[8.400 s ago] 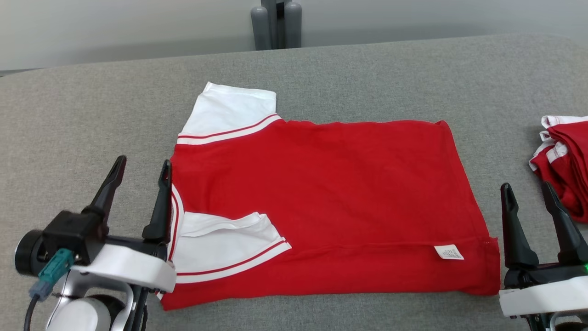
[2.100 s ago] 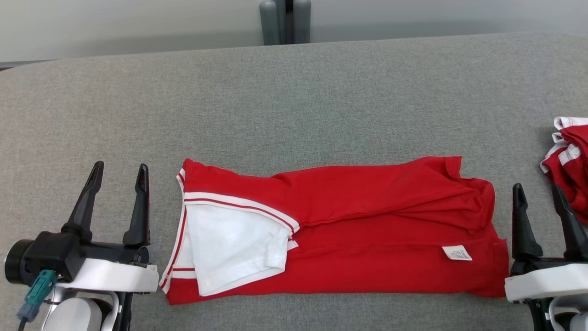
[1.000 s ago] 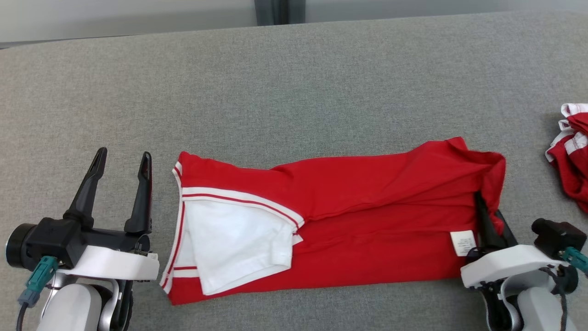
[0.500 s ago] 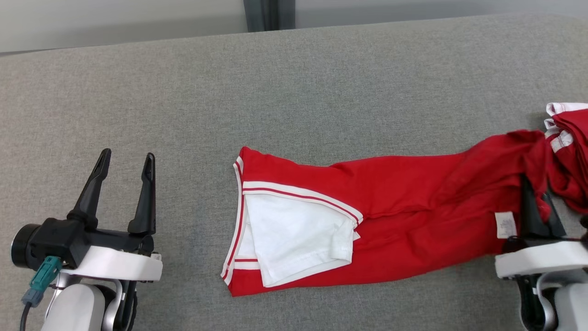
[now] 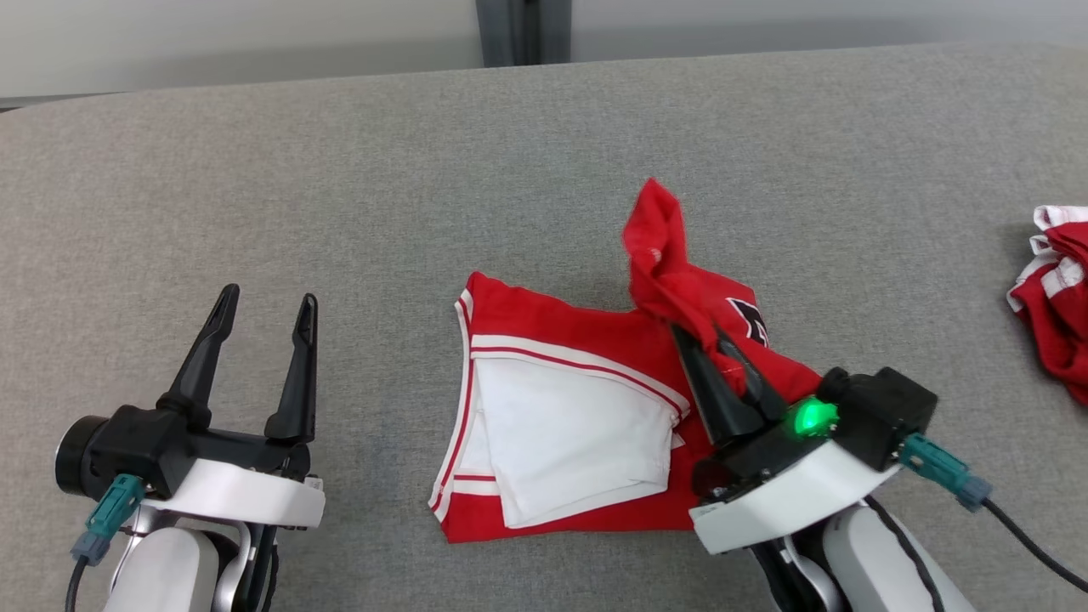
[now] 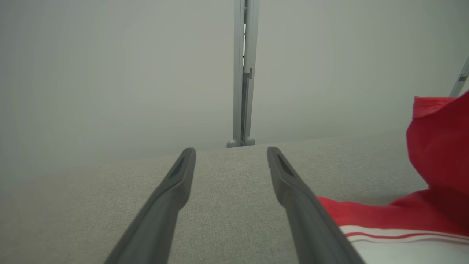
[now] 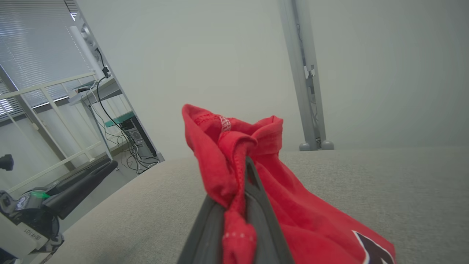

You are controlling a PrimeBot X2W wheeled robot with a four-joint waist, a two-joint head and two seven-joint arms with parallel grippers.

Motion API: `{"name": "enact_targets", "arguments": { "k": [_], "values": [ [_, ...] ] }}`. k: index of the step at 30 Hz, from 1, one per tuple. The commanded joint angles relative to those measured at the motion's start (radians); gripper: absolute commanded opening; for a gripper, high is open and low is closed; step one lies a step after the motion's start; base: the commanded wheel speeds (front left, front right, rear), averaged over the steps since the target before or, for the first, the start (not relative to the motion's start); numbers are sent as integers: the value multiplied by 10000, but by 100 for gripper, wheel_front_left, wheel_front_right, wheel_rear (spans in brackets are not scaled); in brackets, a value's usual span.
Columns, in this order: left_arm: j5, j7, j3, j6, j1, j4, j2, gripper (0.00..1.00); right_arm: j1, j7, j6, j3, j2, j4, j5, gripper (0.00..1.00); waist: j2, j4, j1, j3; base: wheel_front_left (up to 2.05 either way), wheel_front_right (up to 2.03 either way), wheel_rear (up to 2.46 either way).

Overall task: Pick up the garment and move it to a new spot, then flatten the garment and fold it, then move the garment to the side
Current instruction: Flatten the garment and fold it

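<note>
Right gripper (image 5: 697, 331), clamped on the red jersey (image 5: 544, 327) by its hem (image 5: 654, 225), is swinging it toward the white sleeve (image 5: 578, 442), so the halving fold is underway; left gripper (image 5: 268, 296) gapes, idle.

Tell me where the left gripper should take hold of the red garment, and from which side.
Probably the striped left edge of the red garment, approached from the robot's left: that edge lies flat and faces the open left gripper, while the right gripper pinches the bunched opposite end.
</note>
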Motion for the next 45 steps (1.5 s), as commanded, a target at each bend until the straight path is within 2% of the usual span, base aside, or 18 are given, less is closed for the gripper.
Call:
{"name": "enact_targets", "arguments": {
  "k": [1,7,14,15,16,17,22,26,30,33,37,45],
  "values": [
    [52,-32,-16,-87,-168,54,13,100,-298,-103,2,340,-49,246,195,0,-1,169,0,20,0,0,0],
    [144,-32,-223,-285,-398,245,-149,100,-1267,-420,3,1687,-60,2011,989,0,-1,799,0,202,0,0,0],
    [223,-32,-334,-426,-652,365,-279,100,-2134,-746,3,2601,-62,3804,1826,0,-1,1163,0,476,0,0,0],
    [241,-32,-348,-457,-700,387,-288,100,-2228,-768,3,2721,-54,3995,1972,20,-1,1170,0,508,0,0,0],
    [251,-32,-357,-475,-741,382,-312,100,-2320,-771,3,2833,-57,4172,2026,57,-1,1174,0,555,0,0,0],
    [256,-32,-369,-483,-761,402,-328,100,-2458,-796,3,2990,-51,4276,2083,100,-1,1170,0,593,0,0,0],
    [324,-32,-315,-563,-870,429,-358,100,-2765,-829,3,3950,-34,4134,2553,100,-1,1039,0,744,0,0,0],
    [392,-32,-247,-579,-891,456,-387,100,-2658,-828,3,4613,-52,3448,2611,100,-1,877,0,741,0,0,0],
    [431,-32,-158,-606,-833,451,-412,100,-2278,-830,3,4344,-62,2473,2274,100,-1,696,0,682,0,0,0],
    [480,-32,-62,-595,-746,414,-419,100,-1723,-830,3,3402,-70,1539,1736,100,-1,555,0,622,0,0,0],
    [546,-32,74,-543,-626,314,-424,100,-809,-820,3,1520,-64,468,858,100,-1,373,0,520,0,0,0],
    [688,-32,303,-418,-354,64,-373,100,389,-682,3,-2008,-50,-602,-538,100,-1,53,0,209,0,0,0]
  ]
}}
